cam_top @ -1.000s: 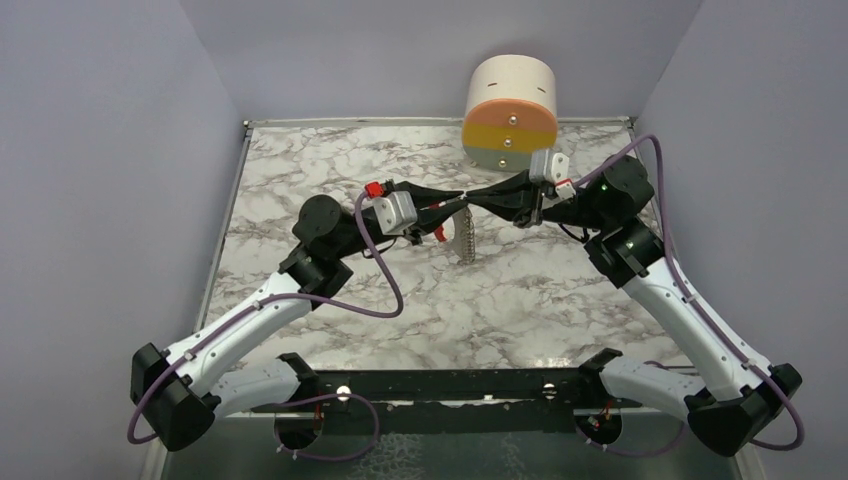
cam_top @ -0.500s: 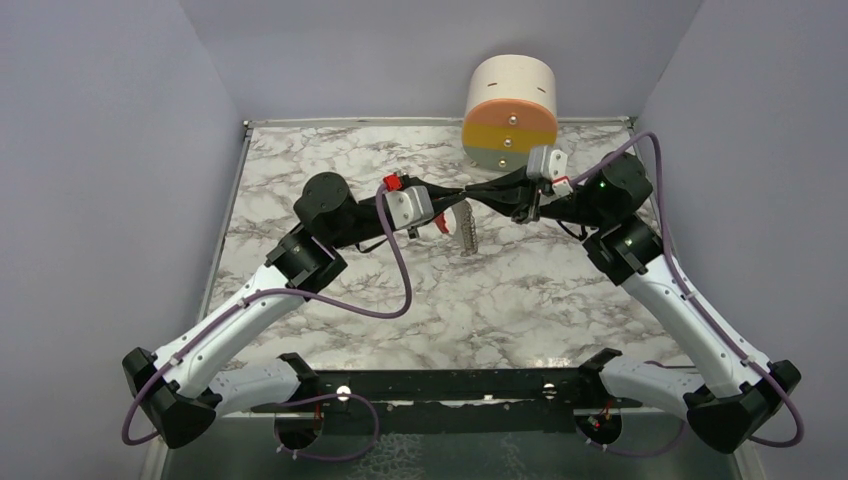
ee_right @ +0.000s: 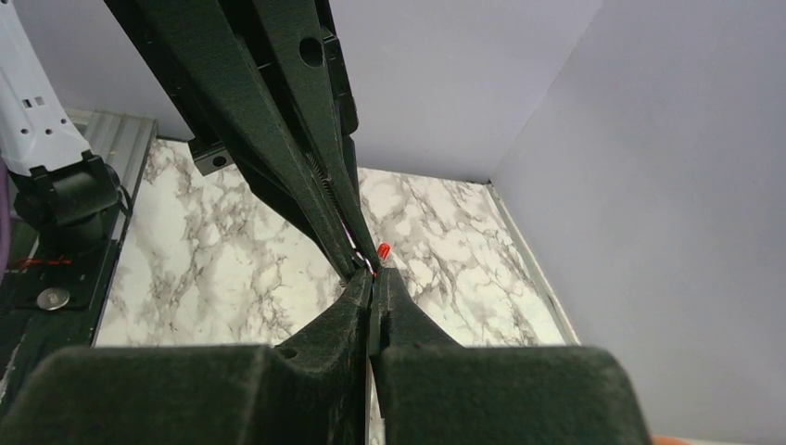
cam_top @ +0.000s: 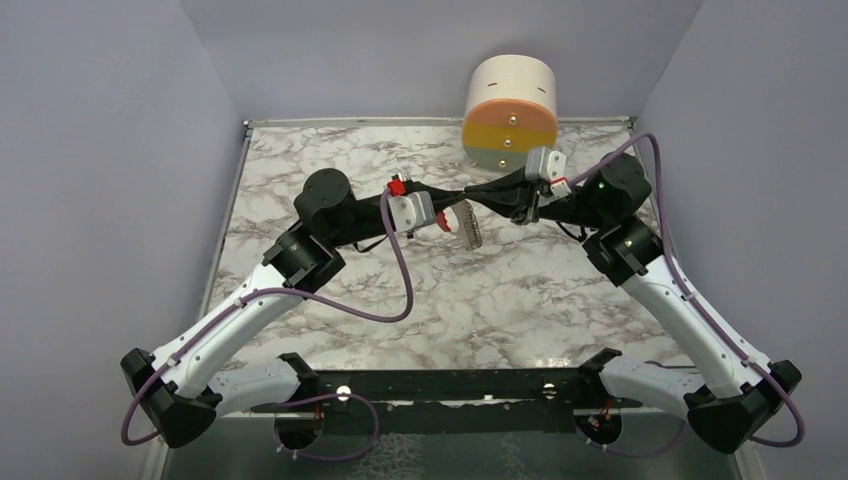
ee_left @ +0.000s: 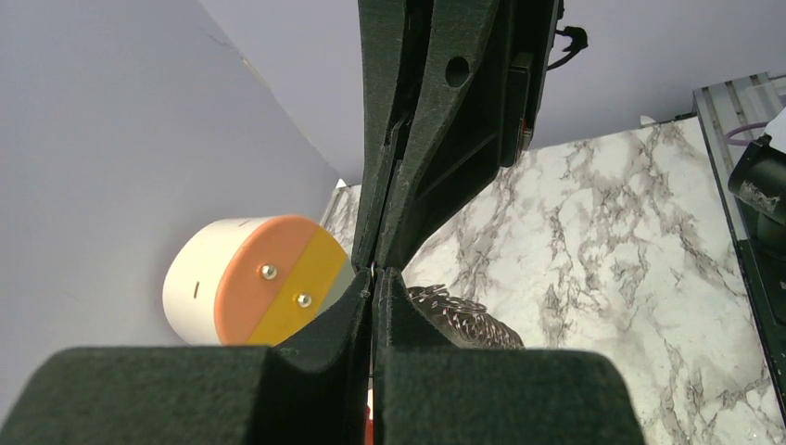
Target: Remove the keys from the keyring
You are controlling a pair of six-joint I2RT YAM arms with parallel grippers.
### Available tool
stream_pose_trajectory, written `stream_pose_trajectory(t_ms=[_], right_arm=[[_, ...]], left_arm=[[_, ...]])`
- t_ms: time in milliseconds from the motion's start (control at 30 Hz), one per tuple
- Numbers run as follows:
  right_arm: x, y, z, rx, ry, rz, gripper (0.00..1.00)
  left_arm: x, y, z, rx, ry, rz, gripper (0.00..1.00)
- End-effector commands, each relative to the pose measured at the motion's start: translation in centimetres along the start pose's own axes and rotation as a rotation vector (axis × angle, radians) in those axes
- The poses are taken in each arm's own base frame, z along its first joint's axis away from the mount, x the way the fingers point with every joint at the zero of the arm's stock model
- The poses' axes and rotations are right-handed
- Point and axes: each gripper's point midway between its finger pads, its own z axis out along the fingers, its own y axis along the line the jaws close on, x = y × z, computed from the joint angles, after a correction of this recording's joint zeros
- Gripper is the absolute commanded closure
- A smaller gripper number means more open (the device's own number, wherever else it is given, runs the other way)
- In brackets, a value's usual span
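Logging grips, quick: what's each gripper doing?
Left gripper: jaws closed against the keyring; hold cannot be told.
Right gripper: jaws closed on the keyring, keys hanging.

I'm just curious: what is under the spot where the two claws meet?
A silvery jagged metal strip hangs there over the marble table, a small red piece beside it. What links them is covered by the shut fingertips.
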Motion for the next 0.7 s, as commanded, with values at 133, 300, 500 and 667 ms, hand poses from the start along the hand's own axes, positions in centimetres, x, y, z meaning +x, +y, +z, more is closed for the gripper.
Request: stream_pose_trajectory(t_ms=[133, 300, 500, 667], right_arm=[[-1.8, 0.6, -0.5, 0.025, -0.045, -0.015, 0.96], [-2.0, 0.8, -0.7, 0.017, -0.045, -0.025, 0.99], [-1.8, 1.1, -0.6, 0.0, -0.043, -0.025, 0.99], [-2.0, 1.2, -0.7, -0.003, -0.044, -0.026, 0.99]], left_arm=[[-1.2, 0.9, -1.5, -0.077, -0.034, 0.052, 1.0], [-0.6, 1.2, -1.7, -0.078, 0.019, 0.058, 1.0], [0.2, 0.7, -1.2, -0.004, 0.1, 0.045, 0.96], [0.0, 0.4, -1.3, 0.006, 0.081, 0.06, 0.81]])
